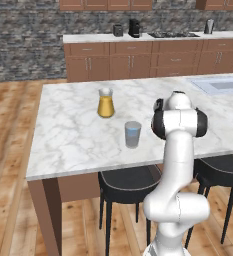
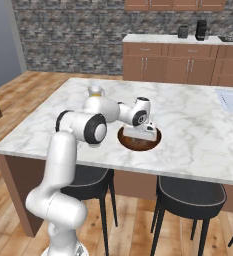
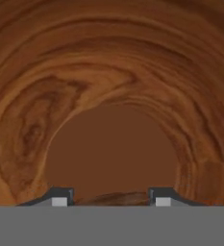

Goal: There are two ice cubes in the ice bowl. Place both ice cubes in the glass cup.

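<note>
Claw [image 3: 111, 196] fingertips [image 3: 59, 197] spread apart, a clear ice cube between them, down inside the reddish-brown ice bowl [image 3: 108, 72].

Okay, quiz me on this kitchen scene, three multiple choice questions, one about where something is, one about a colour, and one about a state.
1. Where is the gripper?
A. Over the glass cup
B. Down in the ice bowl
C. Beside the sink

2. What colour is the liquid in the pitcher?
A. Orange
B. Green
C. Purple

3. How do the fingertips stand?
A. Pressed together
B. Clamped on the pitcher
C. Apart, with a clear ice cube between them

Answers: B, the right base view shows the hand inside the bowl's rim; A, the left base view shows it orange; C, the hand view shows a wide gap.
</note>
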